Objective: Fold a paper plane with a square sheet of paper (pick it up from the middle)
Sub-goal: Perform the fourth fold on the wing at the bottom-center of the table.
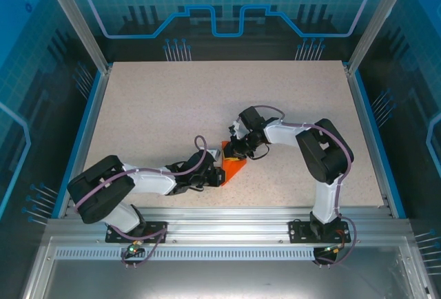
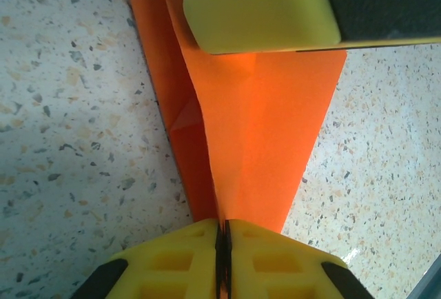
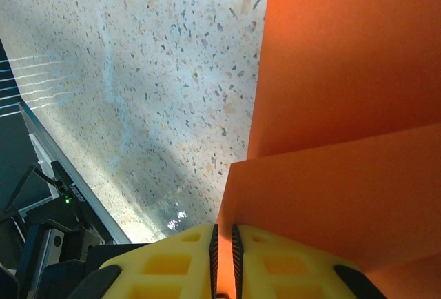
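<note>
**Folding under way, dart not finished**

Nearest, a silver aluminium rail [image 1: 220, 215] carries both arm bases at the front edge. Just beyond it, the thin bright orange sheet of paper [image 1: 234, 168] lies near the front centre of the speckled beige table [image 1: 172, 99]. It is already creased into a layered, tapering shape. The early folds look done, but no narrow winged dart shows, so I judge the task roughly midway.

The left gripper [image 2: 222, 240] has its yellow jaws pressed together on the paper's narrow end. The right gripper [image 3: 224, 244] is clamped on a folded layer's edge. The two crowd each other over the paper, which is the likeliest hindrance. Farthest off, blue patterned panels [image 1: 227, 9] wall the back.
</note>
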